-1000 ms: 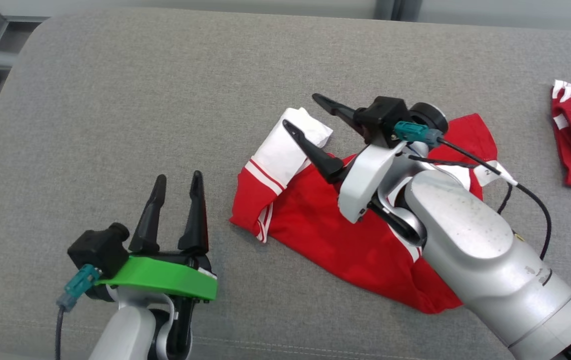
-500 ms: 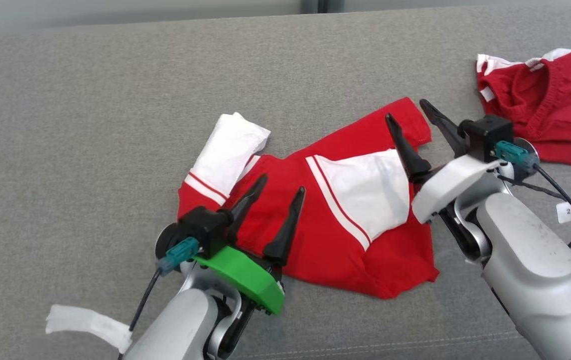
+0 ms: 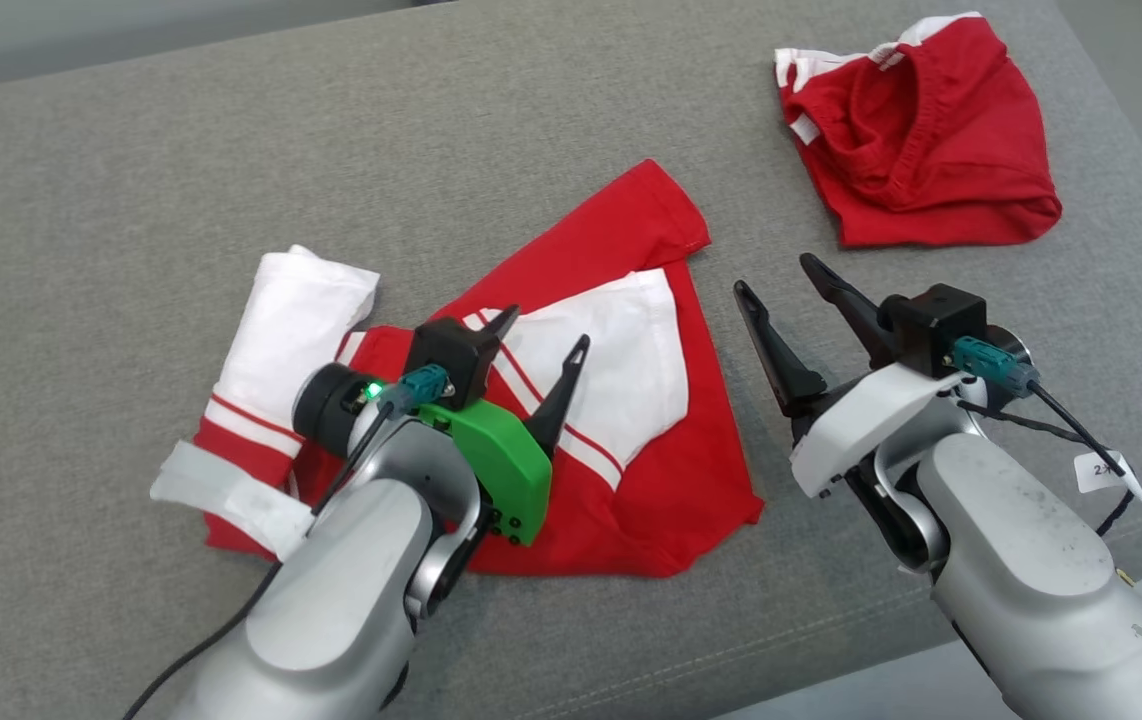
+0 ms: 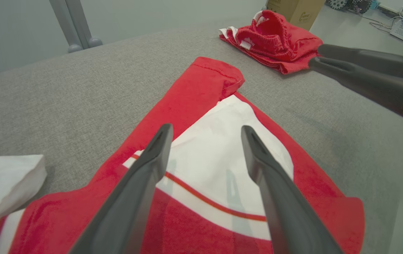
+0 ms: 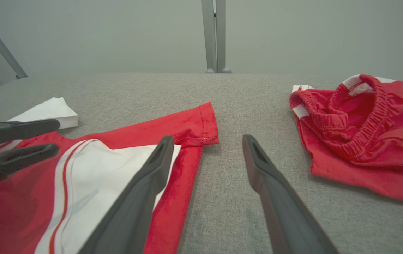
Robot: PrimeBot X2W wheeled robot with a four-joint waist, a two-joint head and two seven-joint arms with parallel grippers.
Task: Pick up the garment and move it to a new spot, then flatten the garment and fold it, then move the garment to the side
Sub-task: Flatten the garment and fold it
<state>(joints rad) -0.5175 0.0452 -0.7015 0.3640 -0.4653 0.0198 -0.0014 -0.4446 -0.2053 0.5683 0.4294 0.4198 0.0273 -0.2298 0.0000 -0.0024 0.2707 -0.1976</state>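
The garment (image 3: pixel 671 490) is a red shirt with white sleeves and lies crumpled on the grey padded surface (image 3: pixel 131 200). One white sleeve (image 3: pixel 291 320) sticks out at the left, and another white panel (image 3: pixel 621 370) lies folded over the red middle. My left gripper (image 3: pixel 547 328) hovers open over that panel, holding nothing. The left wrist view shows its fingers (image 4: pixel 205 127) spread above the white cloth (image 4: pixel 215 158). My right gripper (image 3: pixel 773 272) is open over bare surface just right of the garment. In the right wrist view (image 5: pixel 207 138) it points past the red hem (image 5: pixel 205 123).
A second red piece, shorts with an elastic waistband (image 3: pixel 916 140), lies bunched at the far right. The surface ends close to my right arm at the right and front edges (image 3: pixel 1121 150). A cardboard box (image 4: pixel 296 10) stands beyond the shorts.
The head camera has swung, shifting the whole picture. My left gripper came from beside the garment to over its white panel. My right gripper went from above the garment to its right. Both stayed open.
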